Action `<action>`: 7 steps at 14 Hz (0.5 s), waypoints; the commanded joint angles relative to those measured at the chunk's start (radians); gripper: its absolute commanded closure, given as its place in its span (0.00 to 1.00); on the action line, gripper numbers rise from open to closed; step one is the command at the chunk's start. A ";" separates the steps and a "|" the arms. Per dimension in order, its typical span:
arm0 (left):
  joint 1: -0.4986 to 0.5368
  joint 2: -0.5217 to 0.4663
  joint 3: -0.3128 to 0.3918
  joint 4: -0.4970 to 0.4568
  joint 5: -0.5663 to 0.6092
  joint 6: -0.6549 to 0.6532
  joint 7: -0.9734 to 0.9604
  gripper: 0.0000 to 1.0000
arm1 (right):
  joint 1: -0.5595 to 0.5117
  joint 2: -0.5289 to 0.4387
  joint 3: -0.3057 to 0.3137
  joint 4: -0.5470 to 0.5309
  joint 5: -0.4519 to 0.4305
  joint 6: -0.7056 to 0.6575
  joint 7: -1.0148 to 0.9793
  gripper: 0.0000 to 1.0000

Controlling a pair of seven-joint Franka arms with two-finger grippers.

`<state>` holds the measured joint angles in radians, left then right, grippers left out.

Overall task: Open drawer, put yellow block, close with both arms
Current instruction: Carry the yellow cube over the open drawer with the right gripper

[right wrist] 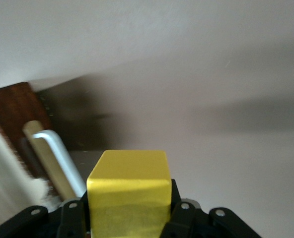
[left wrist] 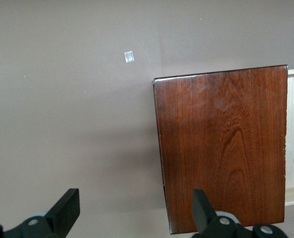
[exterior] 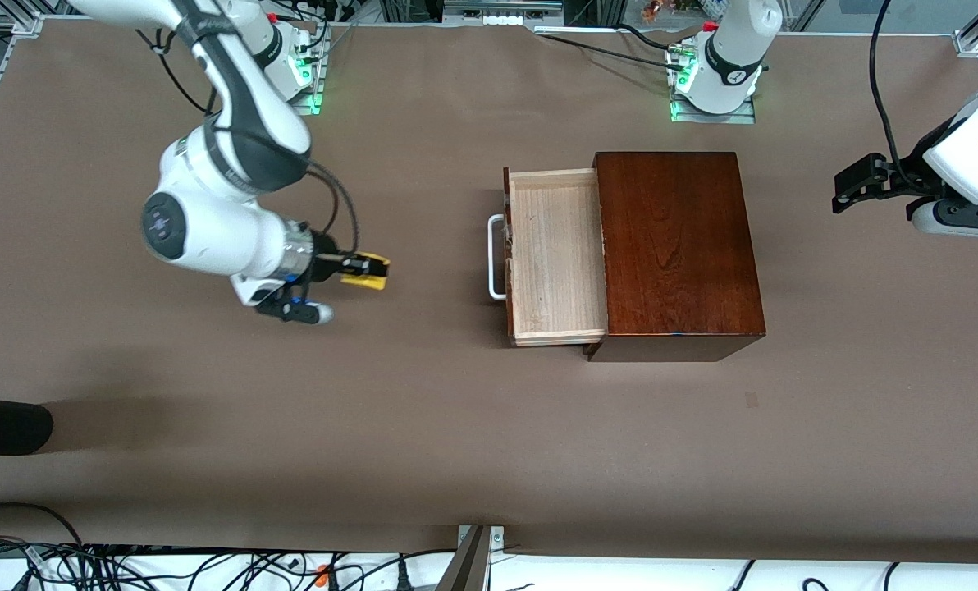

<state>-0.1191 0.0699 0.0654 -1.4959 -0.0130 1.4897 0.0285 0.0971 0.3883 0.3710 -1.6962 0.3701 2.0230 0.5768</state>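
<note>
The drawer (exterior: 556, 254) is pulled open from the reddish-brown wooden box (exterior: 676, 250); its pale-wood tray is bare and its white handle (exterior: 495, 257) faces the right arm's end of the table. My right gripper (exterior: 367, 271) is shut on the yellow block (exterior: 366, 277) and holds it over the table, short of the handle. In the right wrist view the block (right wrist: 128, 191) sits between the fingers, with the handle (right wrist: 60, 156) ahead. My left gripper (exterior: 854, 187) is open over the table at the left arm's end; its wrist view shows the box top (left wrist: 221, 148).
A small pale patch of tape (left wrist: 129, 57) lies on the brown table cover. A dark object (exterior: 5, 425) lies at the table's edge at the right arm's end. Cables run along the front edge.
</note>
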 commanded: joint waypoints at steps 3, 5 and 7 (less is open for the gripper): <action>-0.008 -0.019 0.002 -0.014 0.014 0.003 0.022 0.00 | 0.078 -0.008 0.043 0.076 -0.049 -0.023 0.410 0.82; -0.007 -0.019 0.002 -0.013 0.014 0.001 0.021 0.00 | 0.136 -0.005 0.043 0.079 -0.050 -0.006 0.559 0.82; -0.010 -0.019 0.002 -0.013 0.014 0.001 0.019 0.00 | 0.247 0.004 0.037 0.079 -0.086 0.063 0.737 0.82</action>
<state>-0.1199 0.0699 0.0651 -1.4959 -0.0130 1.4897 0.0285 0.2479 0.3822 0.4174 -1.6338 0.3286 2.0371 1.1433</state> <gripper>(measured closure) 0.000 0.445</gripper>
